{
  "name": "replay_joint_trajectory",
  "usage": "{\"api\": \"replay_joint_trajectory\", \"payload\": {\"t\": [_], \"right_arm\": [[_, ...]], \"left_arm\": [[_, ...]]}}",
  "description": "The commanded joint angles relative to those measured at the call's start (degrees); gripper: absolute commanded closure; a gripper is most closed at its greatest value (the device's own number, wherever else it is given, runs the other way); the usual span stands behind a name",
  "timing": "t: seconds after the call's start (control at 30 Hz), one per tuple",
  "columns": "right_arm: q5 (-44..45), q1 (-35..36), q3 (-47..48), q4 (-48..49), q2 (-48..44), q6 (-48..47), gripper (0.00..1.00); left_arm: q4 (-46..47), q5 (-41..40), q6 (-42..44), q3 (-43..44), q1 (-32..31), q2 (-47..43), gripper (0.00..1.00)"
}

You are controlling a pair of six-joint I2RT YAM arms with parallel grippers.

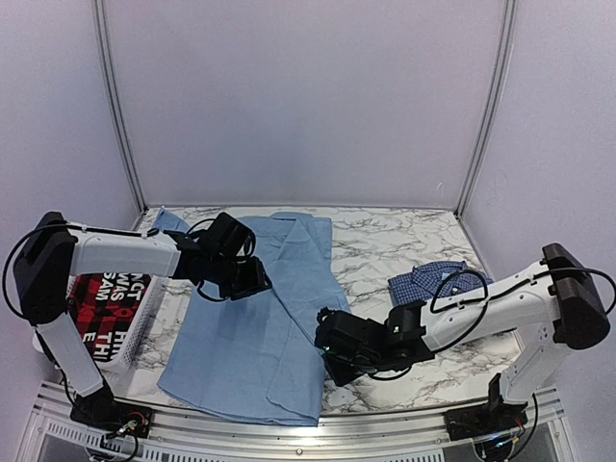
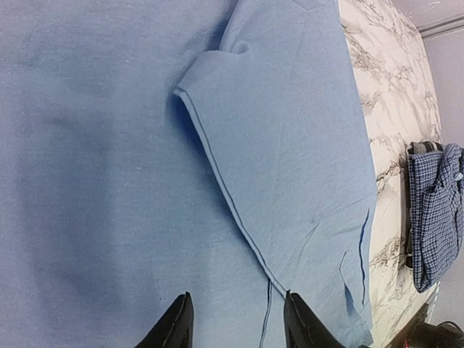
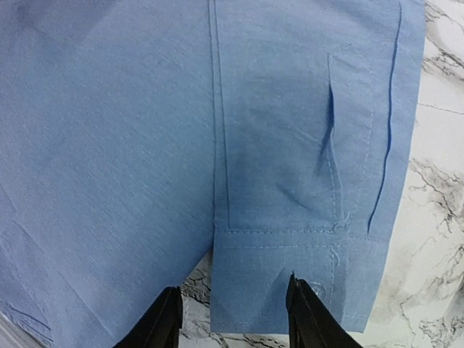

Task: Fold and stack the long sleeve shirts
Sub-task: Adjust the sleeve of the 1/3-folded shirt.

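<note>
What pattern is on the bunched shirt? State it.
Bunched shirt: dark blue, fine white check; left wrist view.

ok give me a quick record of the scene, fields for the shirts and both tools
light blue shirt: spread out on the marble table
checked shirt: compact bundle at the table's right, apart from the blue one
left tool: open, empty, over the blue shirt
right tool: open, at the sleeve cuff
red-and-black garment: in the white basket, left
</note>
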Motion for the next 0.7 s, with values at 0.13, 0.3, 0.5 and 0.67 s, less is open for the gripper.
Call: {"api": "replay_joint_trajectory", "payload": {"t": [0.13, 0.3, 0.5, 0.67], "right_arm": [[2.28, 3.42, 1.68, -3.08, 3.12, 0.32, 0.61], [1.83, 4.52, 1.84, -2.85, 6.12, 0.40, 0.64], [3.45, 4.53, 1.87, -4.65, 5.88, 1.41, 0.77], [5.48, 4.53, 4.75, -8.50, 4.58, 0.37, 0.99]], "left_arm": [[0.79, 2.26, 2.66, 3.29, 2.00, 3.15, 0.57], [0.79, 3.06, 2.89, 4.53, 3.15, 4.49, 0.57], [0.79, 3.71, 3.03, 5.36, 3.74, 5.53, 0.57], [1.02, 4.56, 2.43, 6.16, 4.19, 6.86, 0.58]]}}
